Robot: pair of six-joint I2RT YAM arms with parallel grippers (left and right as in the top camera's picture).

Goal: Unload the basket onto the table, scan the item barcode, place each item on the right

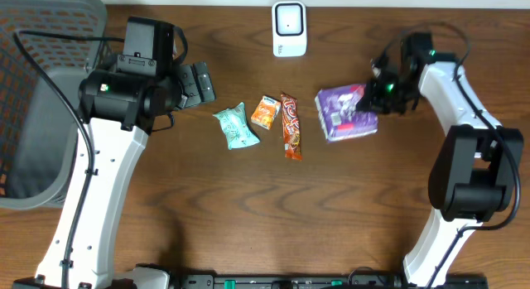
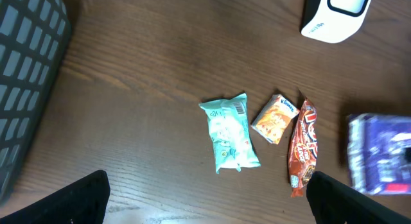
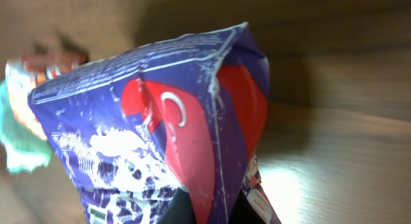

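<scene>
Your right gripper (image 1: 370, 95) was pinched tight on the edge of the purple bag (image 1: 345, 113) nearest that arm, so the grasp, the first step, looked done. In the right wrist camera the bag's seam ran up from between the fingers, and the foil was creased where it was nipped. From above you could not tell whether the bag had left the table (image 1: 248, 223). It sat at the right end of the row of snacks, well apart from the white scanner (image 1: 289, 28) at the far edge. Nothing was held up to the scanner, so the carry, the turn of the barcode toward its window and the scan itself were all left to do. Your left gripper (image 1: 199, 82) hung with its jaws wide apart and empty, near the grey basket (image 1: 50, 40). The teal packet (image 1: 237, 127), the small orange packet (image 1: 265, 112) and the red bar (image 1: 291, 125) lay untouched between the two arms.
</scene>
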